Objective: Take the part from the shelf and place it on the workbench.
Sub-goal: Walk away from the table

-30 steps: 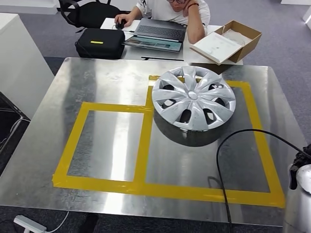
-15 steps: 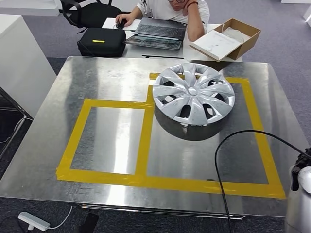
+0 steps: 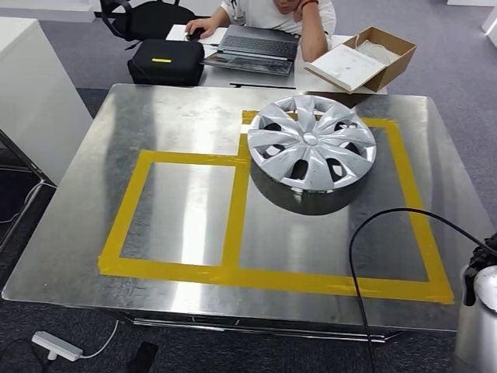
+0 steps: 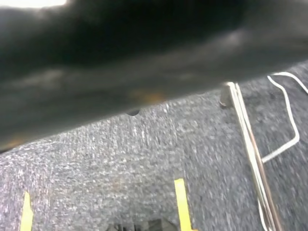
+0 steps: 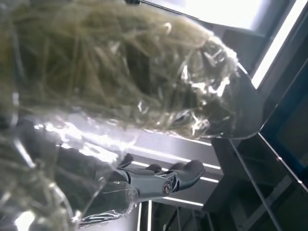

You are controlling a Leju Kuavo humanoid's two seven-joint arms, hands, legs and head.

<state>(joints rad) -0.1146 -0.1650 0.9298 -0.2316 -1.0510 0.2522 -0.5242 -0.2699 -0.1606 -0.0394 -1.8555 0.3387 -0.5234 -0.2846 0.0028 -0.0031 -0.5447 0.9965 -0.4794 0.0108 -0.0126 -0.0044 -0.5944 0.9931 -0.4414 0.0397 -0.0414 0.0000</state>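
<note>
Grey carpet [image 3: 451, 70] runs all round; you have the steel workbench [image 3: 175, 116] squarely ahead, reaching forward and to the left of the right arm [image 3: 477, 330], which enters at the near right corner; yellow tape [image 3: 234, 210] marks two adjoining rectangles on its top, the smaller one farther left of that arm.

The part, a silver hubcap [image 3: 311, 144], lies face up on the workbench, well ahead of the right arm and to its left; it sits in the far left corner of the larger rectangle, its rim overlapping the tape there; nothing of the robot touches it.

Beyond the workbench, farthest from the arm, you see a desk with a person [image 3: 276, 12] leaning over a laptop [image 3: 258, 47]; a black case [image 3: 167, 61] lies left of the laptop, an open cardboard box [image 3: 366, 58] right of it.

A black cable [image 3: 357, 233] loops over the near right of the workbench, just beside the arm; a white power strip [image 3: 56, 346] lies on the floor, far left of it.

Right hand [image 5: 160, 182]: dark fingers [image 5: 188, 171] and a grey thumb lie behind crinkled clear film [image 5: 109, 72]; you cannot tell whether they are spread or closed.

Left hand: a blurred dark mass [image 4: 109, 57] crosses its wrist view above carpet and yellow floor marks [image 4: 181, 204]; you cannot tell how its fingers lie.
</note>
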